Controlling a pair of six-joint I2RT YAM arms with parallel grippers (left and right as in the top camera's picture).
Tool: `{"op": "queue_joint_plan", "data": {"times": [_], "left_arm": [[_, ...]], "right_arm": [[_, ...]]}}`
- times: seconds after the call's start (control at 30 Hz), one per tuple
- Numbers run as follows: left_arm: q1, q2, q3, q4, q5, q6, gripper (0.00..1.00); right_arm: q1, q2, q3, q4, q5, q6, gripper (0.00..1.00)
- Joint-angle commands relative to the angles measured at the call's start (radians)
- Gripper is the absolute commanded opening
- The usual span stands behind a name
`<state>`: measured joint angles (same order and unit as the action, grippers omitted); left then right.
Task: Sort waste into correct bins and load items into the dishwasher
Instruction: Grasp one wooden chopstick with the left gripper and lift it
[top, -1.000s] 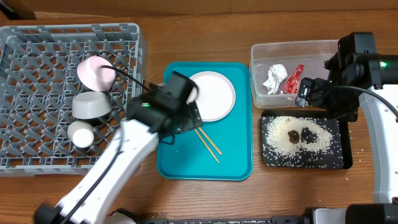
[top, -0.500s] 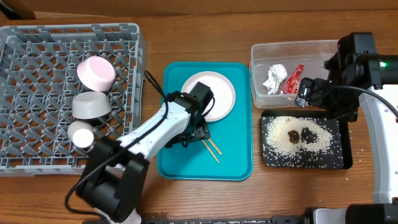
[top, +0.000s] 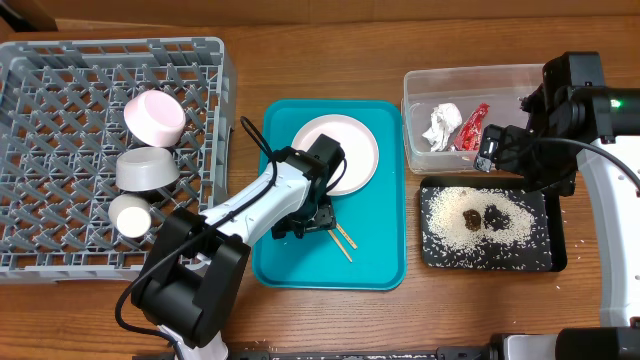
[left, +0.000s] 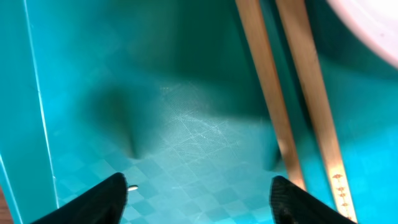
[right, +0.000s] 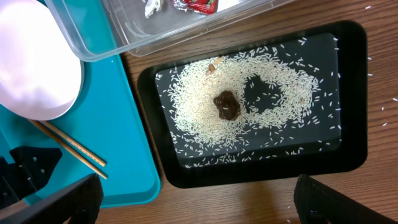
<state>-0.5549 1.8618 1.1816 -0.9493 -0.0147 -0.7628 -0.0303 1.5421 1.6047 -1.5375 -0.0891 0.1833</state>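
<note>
My left gripper (top: 312, 217) is open, low over the teal tray (top: 290, 262), with the wooden chopsticks (top: 343, 242) just at its right finger; in the left wrist view the chopsticks (left: 292, 106) lie by the right fingertip (left: 198, 202). The round plate (top: 348, 150) lies on the tray's far part. The grey dish rack (top: 60, 110) holds the pink dish (top: 155, 116), grey bowl (top: 146, 170) and white cup (top: 131, 215). The clear tub (top: 415, 110) holds the napkin (top: 441, 125) and red wrapper (top: 472, 125). The black tray (top: 440, 255) holds rice (right: 267, 106) and brown lumps (top: 483, 216). My right gripper (right: 193, 205) is open above the black tray (right: 348, 124).
A single rice grain (left: 133, 186) lies on the teal tray by my left finger. Loose rice grains (right: 379, 118) lie on the wooden table right of the black tray. The plate's edge (right: 37, 68) and chopsticks (right: 71, 146) show in the right wrist view.
My left arm has lowered over the teal tray, reaching the chopsticks. The right arm has not moved.
</note>
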Motion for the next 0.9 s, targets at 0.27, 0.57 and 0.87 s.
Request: {"op": "queue_joint_plan", "data": {"times": [0.27,0.57,0.87], "left_arm": [[-0.004,0.016,-0.036,0.092,0.141,0.061,0.80],[0.000,0.016,-0.035,0.067,0.174,0.072,0.77],[0.032,0.014,-0.014,0.095,0.252,0.103,0.77]], "right_arm": [[0.002,-0.003,0.019,0.002,0.006,0.002,1.00],[0.002,-0.003,0.019,0.003,0.006,0.002,1.00],[0.002,-0.003,0.019,0.006,0.006,0.002,1.00]]}}
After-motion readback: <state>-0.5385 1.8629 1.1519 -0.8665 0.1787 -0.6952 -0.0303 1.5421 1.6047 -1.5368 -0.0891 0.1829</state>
